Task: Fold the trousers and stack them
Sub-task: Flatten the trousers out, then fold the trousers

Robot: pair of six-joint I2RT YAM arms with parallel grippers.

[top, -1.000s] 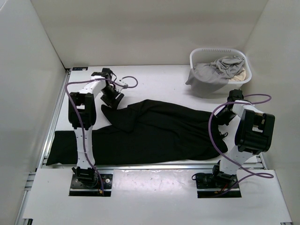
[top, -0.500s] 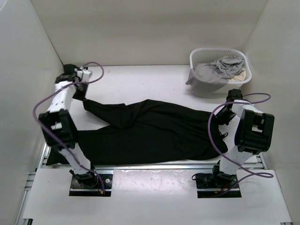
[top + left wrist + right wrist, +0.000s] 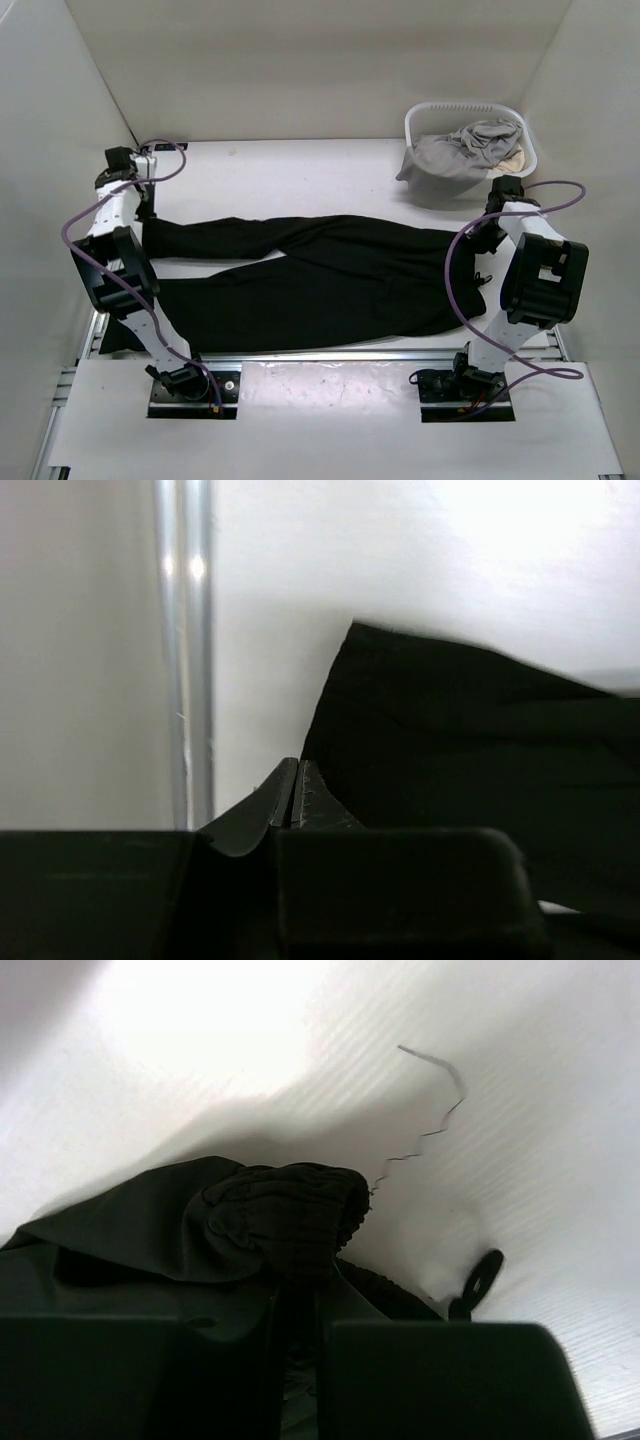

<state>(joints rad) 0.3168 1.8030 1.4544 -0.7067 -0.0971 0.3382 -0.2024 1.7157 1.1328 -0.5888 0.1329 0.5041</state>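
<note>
Black trousers [image 3: 330,270] now lie lengthwise across the white surface [image 3: 300,180], because the left claw [image 3: 296,785], clenched on a hem, has dragged the crumpled far leg out straight to the left. The right claw [image 3: 300,1295] stays clamped on the bunched waistband, so the legs look ready for a first fold.

My left hand [image 3: 296,780] has matt black plastic fingers [image 3: 255,815]. The soft black cloth trousers [image 3: 330,280] look matt, ribbed at the waistband [image 3: 295,1215]. The white surface [image 3: 300,180] is smooth; the metal rail [image 3: 185,630] at nine o'clock shines.
</note>
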